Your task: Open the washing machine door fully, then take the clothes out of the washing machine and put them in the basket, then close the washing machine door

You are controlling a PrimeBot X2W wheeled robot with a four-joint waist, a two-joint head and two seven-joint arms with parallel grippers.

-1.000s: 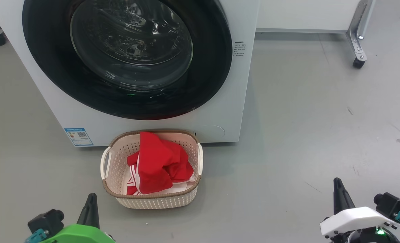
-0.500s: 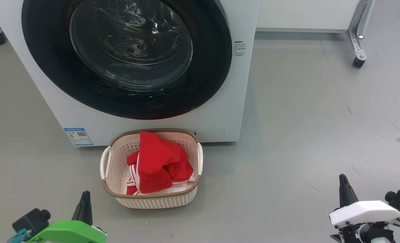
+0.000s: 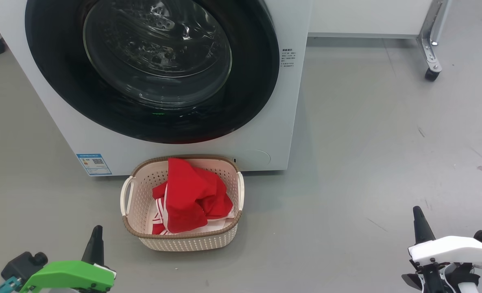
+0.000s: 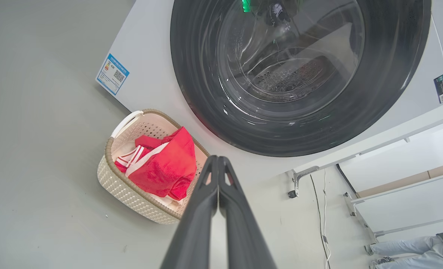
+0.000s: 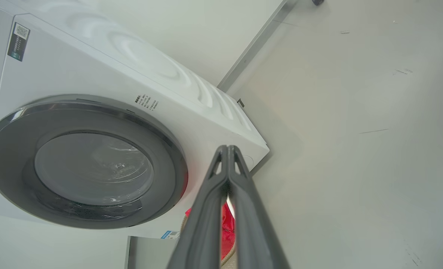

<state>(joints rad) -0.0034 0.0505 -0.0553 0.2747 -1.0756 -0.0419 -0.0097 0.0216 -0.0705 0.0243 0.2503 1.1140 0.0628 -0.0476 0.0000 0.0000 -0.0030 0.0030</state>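
sitting in basket (image 3: pixel 184 240): clothes (image 3: pixel 188 199); door (image 3: pixel 151 65) closed

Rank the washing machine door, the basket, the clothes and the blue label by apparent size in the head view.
1. washing machine door, by far the largest, even though the top edge cuts it off.
2. basket.
3. clothes, lying inside the basket.
4. blue label, smallest.

- I see the washing machine door (image 3: pixel 62 85) shut flush against the front — glossy black ring, clear glass bowl.
- The washing machine (image 3: pixel 265 138) is white and upright.
- The basket (image 3: pixel 184 236) sits just before it, cream with a brown rim.
- The clothes (image 3: pixel 188 199) — red, white-striped — lie heaped inside the basket.
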